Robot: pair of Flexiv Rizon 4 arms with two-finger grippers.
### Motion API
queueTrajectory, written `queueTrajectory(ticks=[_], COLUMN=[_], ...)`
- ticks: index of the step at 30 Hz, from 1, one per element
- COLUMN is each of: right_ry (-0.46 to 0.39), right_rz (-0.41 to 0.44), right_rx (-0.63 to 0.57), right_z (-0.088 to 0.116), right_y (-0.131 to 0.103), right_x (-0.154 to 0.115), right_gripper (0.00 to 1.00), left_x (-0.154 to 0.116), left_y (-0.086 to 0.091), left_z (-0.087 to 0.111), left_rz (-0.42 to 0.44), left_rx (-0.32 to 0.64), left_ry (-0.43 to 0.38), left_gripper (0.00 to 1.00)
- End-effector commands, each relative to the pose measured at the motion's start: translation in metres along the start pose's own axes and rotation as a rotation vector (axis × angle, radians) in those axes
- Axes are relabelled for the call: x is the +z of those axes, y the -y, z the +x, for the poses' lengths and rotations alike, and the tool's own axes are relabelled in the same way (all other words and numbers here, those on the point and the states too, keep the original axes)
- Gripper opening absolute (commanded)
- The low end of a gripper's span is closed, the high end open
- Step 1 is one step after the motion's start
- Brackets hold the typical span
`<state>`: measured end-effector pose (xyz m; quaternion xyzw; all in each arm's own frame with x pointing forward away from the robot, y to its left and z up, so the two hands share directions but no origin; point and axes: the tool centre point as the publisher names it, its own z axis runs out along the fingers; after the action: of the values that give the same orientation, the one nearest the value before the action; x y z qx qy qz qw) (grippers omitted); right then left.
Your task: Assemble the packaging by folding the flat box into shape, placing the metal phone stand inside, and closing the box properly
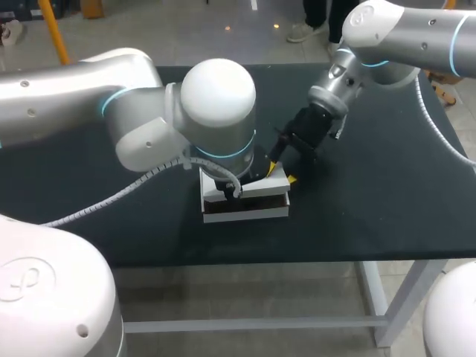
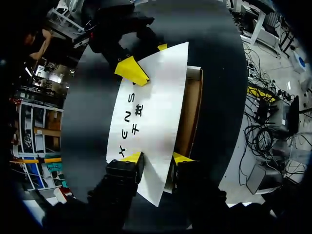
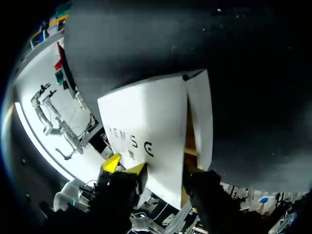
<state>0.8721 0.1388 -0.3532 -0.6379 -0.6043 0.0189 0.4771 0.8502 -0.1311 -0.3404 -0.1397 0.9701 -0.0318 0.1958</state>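
Note:
A white box point(image 1: 245, 210) with a brown inside point(image 2: 189, 117) sits mid-table. Its printed lid point(image 1: 260, 184) is tilted up, partly open. In the left wrist view the lid point(image 2: 151, 107) runs from my left gripper point(image 2: 156, 158) to my right gripper point(image 2: 146, 59). The left gripper's tips sit on either side of the lid's near end, part open. My left arm's wrist covers most of my left gripper point(image 1: 227, 190) in the head view. My right gripper point(image 1: 282, 173) is at the lid's other end. The right wrist view shows that gripper point(image 3: 161, 170) half open at the lid point(image 3: 146, 126), beside a white flap point(image 3: 200, 112). No phone stand shows.
The black table point(image 1: 387, 193) stretches bare to the right of the box and along its front edge. My left arm's bulky wrist hangs over the box's left half. My right arm comes in from the far right corner.

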Motion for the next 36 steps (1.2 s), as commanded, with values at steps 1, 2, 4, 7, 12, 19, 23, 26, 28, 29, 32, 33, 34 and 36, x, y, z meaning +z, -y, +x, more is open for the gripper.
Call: queueTrajectory(ticks=[1,2,4,7,12,19,23,26,28,29,32,33,34,36], right_ry=[0.002,0.002,0.002,0.002,0.007,0.018,0.025,0.025,0.025,0.026,0.027,0.027,0.027,0.027], right_rz=[0.008,0.008,0.008,0.008,0.005,0.003,-0.002,-0.007,-0.011,-0.012,-0.014,-0.015,-0.016,-0.016], right_rx=[0.000,0.000,0.000,0.000,0.007,0.017,0.026,0.027,0.026,0.026,0.025,0.025,0.025,0.024], right_z=[0.000,0.000,0.000,0.000,-0.001,-0.004,-0.007,-0.009,-0.009,-0.009,-0.010,-0.010,-0.011,-0.012], right_y=[-0.001,-0.001,-0.001,-0.001,-0.002,-0.001,0.001,0.003,0.004,0.005,0.005,0.005,0.005,0.005], right_x=[-0.001,-0.001,-0.001,-0.001,0.000,0.000,-0.001,-0.002,-0.002,-0.002,-0.002,-0.003,-0.003,-0.003], right_gripper=[0.49,0.49,0.50,0.50,0.48,0.49,0.56,0.56,0.56,0.56,0.55,0.54,0.53,0.53], left_x=[0.002,0.002,0.003,0.004,0.006,0.007,0.006,0.006,0.006,0.006,0.007,0.007,0.008,0.009], left_y=[0.003,0.003,0.003,0.002,0.001,0.000,-0.001,-0.001,-0.001,-0.001,-0.002,-0.002,-0.002,-0.002], left_z=[0.001,0.001,0.001,0.002,0.002,0.003,0.003,0.003,0.003,0.003,0.004,0.004,0.004,0.005], left_rz=[-0.011,-0.011,-0.011,-0.011,-0.011,-0.005,-0.001,0.001,0.003,0.004,0.005,0.005,0.005,0.005], left_rx=[0.001,0.002,0.005,0.010,0.011,0.011,0.010,0.010,0.010,0.010,0.011,0.011,0.011,0.011], left_ry=[0.009,0.008,0.008,0.006,-0.001,-0.008,-0.008,-0.009,-0.011,-0.012,-0.015,-0.016,-0.018,-0.020], left_gripper=[0.37,0.37,0.37,0.37,0.36,0.36,0.36,0.37,0.37,0.37,0.38,0.37,0.37,0.37])
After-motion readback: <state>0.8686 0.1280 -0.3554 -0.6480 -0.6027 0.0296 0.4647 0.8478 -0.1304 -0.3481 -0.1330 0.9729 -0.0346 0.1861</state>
